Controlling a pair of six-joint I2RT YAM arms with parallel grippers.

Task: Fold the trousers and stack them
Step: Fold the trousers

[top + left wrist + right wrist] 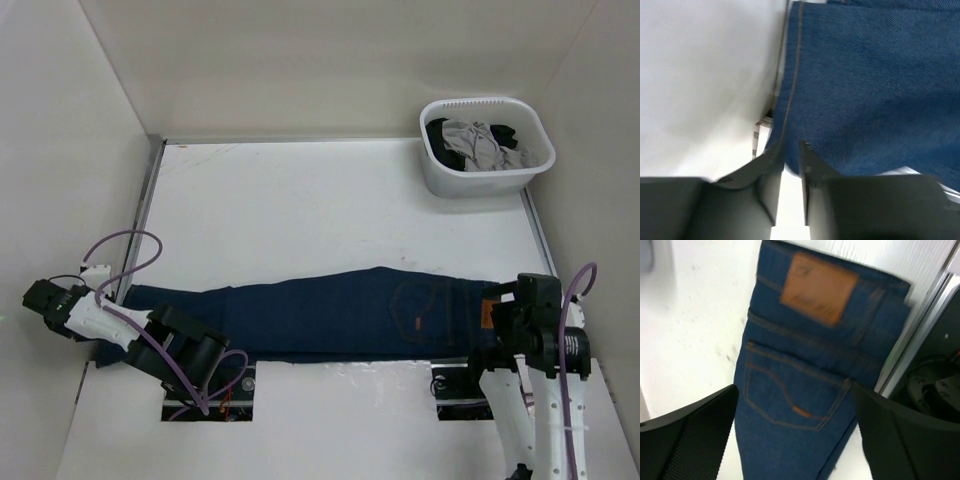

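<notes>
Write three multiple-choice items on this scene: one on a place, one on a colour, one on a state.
1. Where does the white basket stand?
A. near left corner
B. far right corner
C. in the middle

2. What colour is the patch on the trousers?
A. green
B. white
C. tan-brown

3. How is the right end effector?
A. open above the trousers
B. shut on a trouser leg
C. shut on the basket

Key:
1 B, the top view shows it far right.
2 C, the right wrist view shows it tan-brown.
3 A, its jaws stand wide apart over the denim, gripping nothing.
</notes>
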